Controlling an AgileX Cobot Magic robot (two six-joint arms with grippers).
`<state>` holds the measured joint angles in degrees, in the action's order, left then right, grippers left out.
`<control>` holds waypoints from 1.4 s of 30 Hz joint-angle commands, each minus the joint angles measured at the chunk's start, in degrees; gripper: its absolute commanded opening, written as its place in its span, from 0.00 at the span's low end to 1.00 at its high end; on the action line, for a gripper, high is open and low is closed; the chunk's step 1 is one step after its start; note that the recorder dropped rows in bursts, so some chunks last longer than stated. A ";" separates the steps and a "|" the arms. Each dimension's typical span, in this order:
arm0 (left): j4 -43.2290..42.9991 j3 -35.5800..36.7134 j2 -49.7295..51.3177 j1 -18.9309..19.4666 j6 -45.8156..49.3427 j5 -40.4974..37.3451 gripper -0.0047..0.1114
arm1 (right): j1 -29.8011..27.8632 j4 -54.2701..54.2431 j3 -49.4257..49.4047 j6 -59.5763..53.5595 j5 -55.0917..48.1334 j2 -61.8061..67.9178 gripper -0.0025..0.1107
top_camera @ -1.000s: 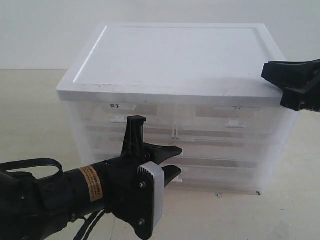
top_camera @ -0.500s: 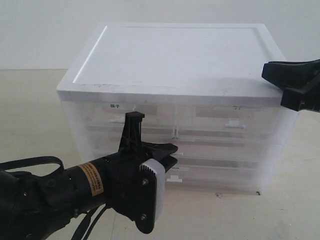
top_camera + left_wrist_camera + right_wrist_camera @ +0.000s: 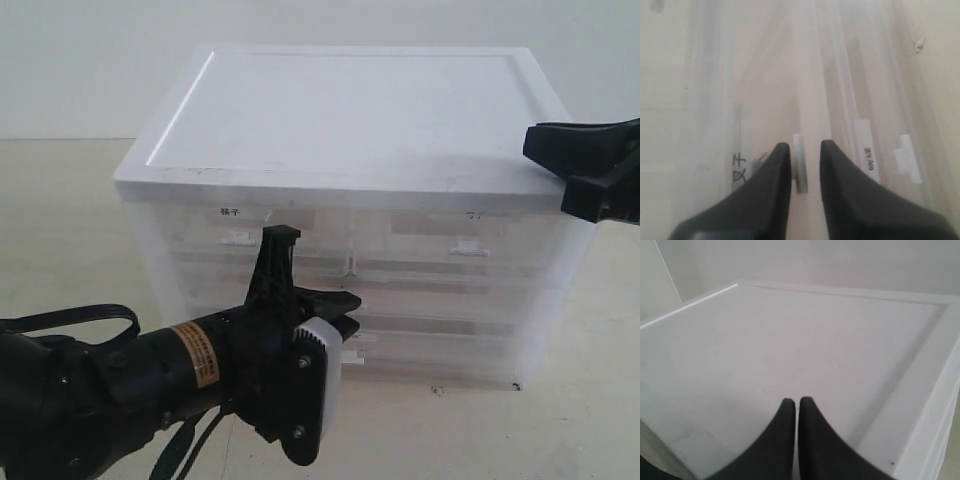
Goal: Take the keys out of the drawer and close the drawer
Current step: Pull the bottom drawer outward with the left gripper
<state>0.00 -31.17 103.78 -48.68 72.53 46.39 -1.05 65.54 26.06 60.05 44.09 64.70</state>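
Drawer is the middle tier of the cabinet, halfway down its front, and it reads as shut. Keys aren't visible. The front is too cloudy to see through, so I assume they're inside. Step in hand is the pull-open.

Left claw is at the cabinet front, 7 o'clock in the exterior view. Its fingers are turned one above the other and sit apart by a narrow gap. The wrist cam puts a white tab, the mid handle, in that gap, unclamped. The low handle is the one nearest the floor, but I judge the mid one belongs to the drawer. I think I'm lined up with the right tier, but can't be sure through this blur.

How I'd do it:
- Drop the claw until the low handle is centred in the gap.
- Push in past its lip and close.
- Pull slowly, straight out.

An off-axis pull risks slipping off the tab or dragging the cabinet, which is probably light.

Right claw has its fingers together, holding nothing, at 3 o'clock over the cabinet top. Contact with the top is unclear. I'd press it down there as a brace while pulling.
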 commanded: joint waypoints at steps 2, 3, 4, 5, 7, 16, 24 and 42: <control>2.95 -2.44 2.94 -0.01 -0.09 -1.19 0.20 | -0.10 0.97 -0.18 -0.43 0.44 -0.07 0.02; 3.11 -2.49 3.29 -0.01 -0.03 -1.19 0.20 | -0.10 0.97 -0.18 -0.43 0.44 -0.07 0.02; 3.33 -2.49 3.84 -0.01 -0.03 -1.06 0.18 | -0.10 0.97 -0.18 -0.43 0.44 -0.07 0.02; 3.97 -2.49 4.18 -0.01 -0.03 -1.06 0.16 | -0.10 0.97 -0.18 -0.43 0.44 -0.07 0.02; 4.48 -2.49 4.52 -0.01 -0.03 -1.59 0.08 | -0.10 0.97 -0.18 -0.43 0.44 -0.07 0.02; 7.70 -1.58 4.52 -4.74 4.92 -4.84 0.08 | -0.10 0.97 -0.18 -0.54 0.43 -0.07 0.02; 22.96 -1.58 3.10 -11.26 13.72 -13.97 0.08 | -0.10 1.20 -0.18 -0.55 0.43 -0.07 0.02; 41.06 -1.58 -12.03 -24.92 22.72 -35.41 0.08 | -0.10 2.10 -0.18 -0.15 0.43 -0.07 0.02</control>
<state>39.43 -33.60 92.11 -70.67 95.08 19.21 -1.05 66.63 26.06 59.96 44.86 64.70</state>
